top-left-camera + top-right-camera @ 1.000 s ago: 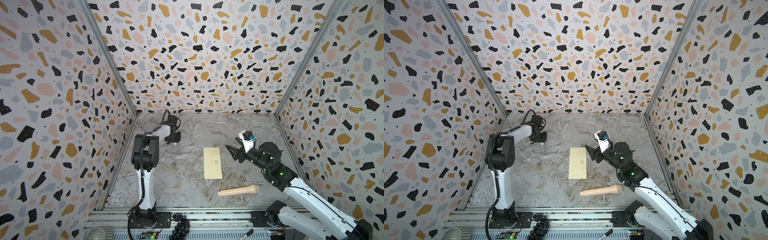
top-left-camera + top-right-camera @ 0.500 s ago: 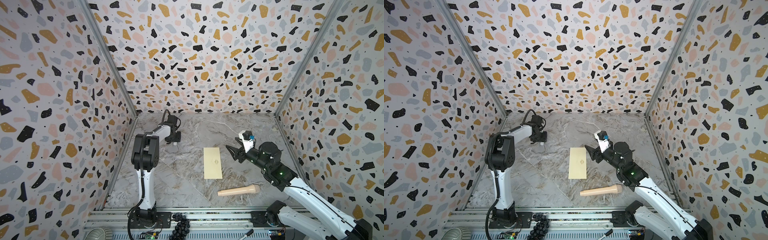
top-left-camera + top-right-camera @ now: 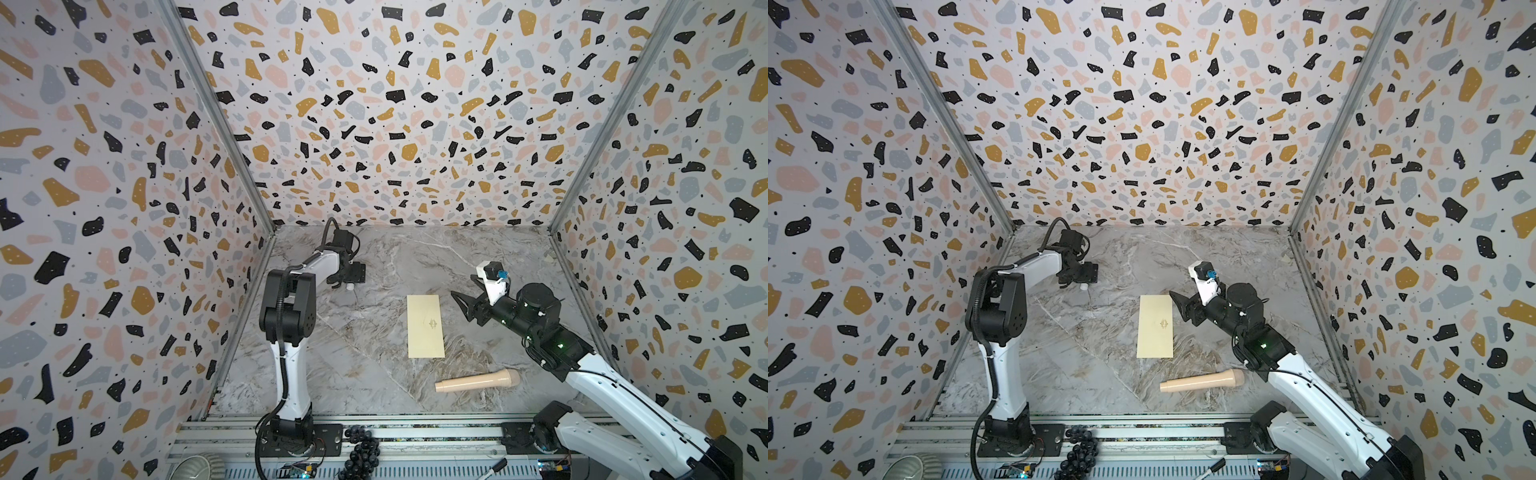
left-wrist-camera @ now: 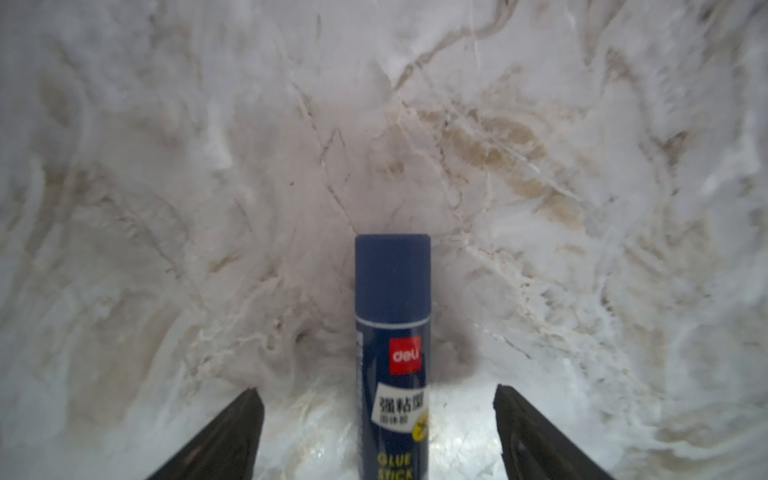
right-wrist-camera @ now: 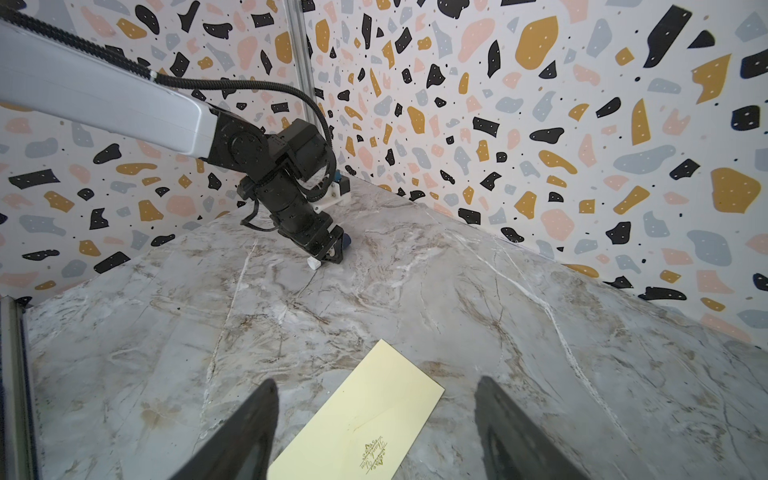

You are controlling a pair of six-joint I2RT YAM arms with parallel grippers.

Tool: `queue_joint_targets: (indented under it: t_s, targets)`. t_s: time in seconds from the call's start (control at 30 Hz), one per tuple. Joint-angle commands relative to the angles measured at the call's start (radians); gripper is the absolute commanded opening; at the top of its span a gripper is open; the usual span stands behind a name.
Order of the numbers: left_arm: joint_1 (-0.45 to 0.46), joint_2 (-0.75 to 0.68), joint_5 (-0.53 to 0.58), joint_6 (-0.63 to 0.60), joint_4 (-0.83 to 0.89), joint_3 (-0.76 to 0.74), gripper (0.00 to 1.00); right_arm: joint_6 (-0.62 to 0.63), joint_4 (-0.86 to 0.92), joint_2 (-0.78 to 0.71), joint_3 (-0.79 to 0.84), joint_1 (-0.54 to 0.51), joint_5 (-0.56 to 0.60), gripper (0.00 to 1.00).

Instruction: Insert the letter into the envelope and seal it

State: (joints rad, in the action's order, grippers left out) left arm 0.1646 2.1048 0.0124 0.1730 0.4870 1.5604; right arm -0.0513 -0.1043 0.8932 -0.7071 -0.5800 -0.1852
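Note:
The pale yellow envelope (image 3: 424,326) (image 3: 1155,326) lies flat mid-table in both top views, flap shut, gold emblem up. The letter is hidden. My right gripper (image 3: 462,286) hovers just right of the envelope's far end. In the right wrist view it (image 5: 376,381) is open and empty, with the envelope (image 5: 365,428) below. My left gripper (image 3: 352,276) is low at the far left. In the left wrist view it (image 4: 376,390) is open, and a blue glue stick (image 4: 392,311) lies on the marble between the jaws, with a gap on each side.
A beige wooden handle-shaped tool (image 3: 478,380) lies near the front, right of centre. The white end of the glue stick shows by the left gripper. Patterned walls close in the left, right and back; a metal rail (image 3: 374,432) runs along the front.
The left jaws have spread apart and released the glue stick. The right jaws have opened slightly wider. Both arms and the envelope stay where they were.

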Motion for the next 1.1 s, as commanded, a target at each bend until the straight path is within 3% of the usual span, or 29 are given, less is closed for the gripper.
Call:
queue_joint_targets:
  t_s: [0.0,0.07,0.2,0.3,0.47,0.63,0.8,1.07]
  targets:
    - [-0.004,-0.121,-0.015,0.003,-0.035,0.000,0.93,0.006,0.004,-0.005,0.003,0.010,0.020,0.77]
    - [-0.003,-0.184,-0.020,0.002,-0.057,-0.007,0.94,0.007,0.004,-0.007,0.004,0.017,0.030,0.84]
    - [-0.004,-0.331,-0.053,0.011,-0.134,-0.036,0.99,0.002,-0.009,-0.009,0.010,0.039,0.036,0.85]
    - [-0.003,-0.461,-0.015,-0.001,-0.212,-0.088,1.00,-0.025,-0.049,-0.017,0.031,0.080,0.022,0.92]
    - [-0.004,-0.712,0.132,-0.077,-0.447,-0.336,1.00,-0.051,-0.093,-0.018,0.055,0.184,0.010,1.00]
    - [-0.004,-0.935,0.283,-0.149,-0.708,-0.642,0.99,-0.116,-0.190,-0.011,0.114,0.328,0.063,0.99]
    - [-0.010,-1.016,0.428,-0.175,-0.903,-0.850,0.99,-0.191,-0.288,0.010,0.205,0.447,0.194,0.99]
    - [-0.050,-0.962,0.481,-0.088,-1.160,-1.085,1.00,-0.197,-0.506,0.051,0.394,0.519,0.362,0.99]
